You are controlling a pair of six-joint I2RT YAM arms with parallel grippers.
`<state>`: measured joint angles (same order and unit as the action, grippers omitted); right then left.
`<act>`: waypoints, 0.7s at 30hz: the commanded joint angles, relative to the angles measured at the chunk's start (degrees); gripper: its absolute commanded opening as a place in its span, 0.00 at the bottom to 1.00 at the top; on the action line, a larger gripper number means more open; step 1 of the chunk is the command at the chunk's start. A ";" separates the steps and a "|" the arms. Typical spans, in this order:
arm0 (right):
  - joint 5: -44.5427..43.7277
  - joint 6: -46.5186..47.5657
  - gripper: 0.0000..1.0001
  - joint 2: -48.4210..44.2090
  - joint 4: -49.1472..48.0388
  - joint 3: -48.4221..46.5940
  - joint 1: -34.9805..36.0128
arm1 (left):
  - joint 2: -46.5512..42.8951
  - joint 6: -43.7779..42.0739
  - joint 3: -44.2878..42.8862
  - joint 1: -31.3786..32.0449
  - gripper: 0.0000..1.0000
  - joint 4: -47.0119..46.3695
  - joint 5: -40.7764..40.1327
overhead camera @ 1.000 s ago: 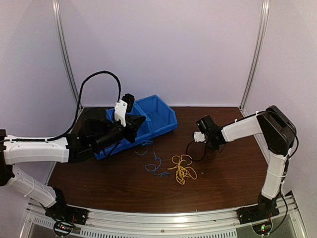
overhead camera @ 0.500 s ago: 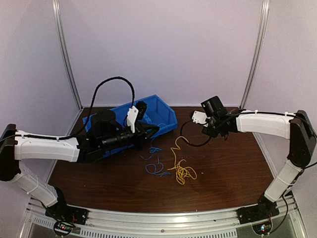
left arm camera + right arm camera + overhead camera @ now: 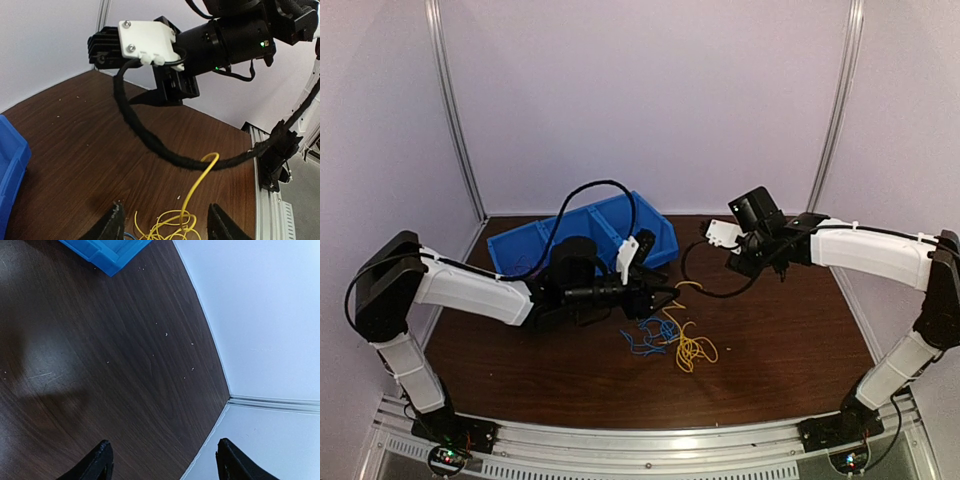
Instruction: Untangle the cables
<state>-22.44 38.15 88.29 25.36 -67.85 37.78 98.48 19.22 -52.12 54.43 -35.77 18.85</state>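
The yellow cable [image 3: 690, 345] lies in a loose tangle at mid table, one strand rising toward my left gripper [image 3: 665, 293]. The blue cable [image 3: 645, 337] is bunched just left of it, touching it. In the left wrist view my left gripper [image 3: 167, 227] is open just above the yellow cable [image 3: 172, 225], whose loops lie between the fingertips; one yellow end arches up and a bit of blue cable [image 3: 127, 235] shows at the bottom. My right gripper [image 3: 738, 258] hovers behind and right of the cables. My right gripper [image 3: 165, 462] is open over bare table.
A blue bin [image 3: 620, 225] stands at the back left, behind my left arm; its corner shows in the right wrist view [image 3: 107, 252]. The right arm's thick black cable [image 3: 150, 140] hangs in a loop just beyond the yellow tangle. Walls close the back and sides.
My left arm has swung right from the bin to the cables and its jaws have opened. The blue cable now lies bunched against the yellow. My right arm has lifted and its elbow has moved out to the right.
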 commanded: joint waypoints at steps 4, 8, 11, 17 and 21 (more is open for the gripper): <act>-0.01 -1.28 0.72 -0.74 1.54 -0.30 0.68 | 5.15 2.20 -7.34 0.23 0.42 -4.65 5.54; -1.73 -0.69 0.72 -0.93 -0.53 1.26 0.33 | 5.19 2.26 -7.83 0.17 0.16 -2.97 5.54; 0.98 -0.97 0.72 -0.68 -1.50 2.40 -2.58 | 3.77 1.63 -7.74 0.17 0.01 -2.11 6.20; 3.45 -0.21 0.72 2.06 -5.47 5.94 -11.68 | 1.72 2.37 -7.93 0.22 0.00 -3.22 6.64; 6.07 -1.58 0.72 4.67 -5.21 5.79 -18.12 | 2.47 4.49 -8.27 0.23 0.00 -7.43 7.71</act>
<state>-18.98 37.69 90.63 21.47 -62.85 24.25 102.24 21.71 -58.63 54.43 -36.93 24.64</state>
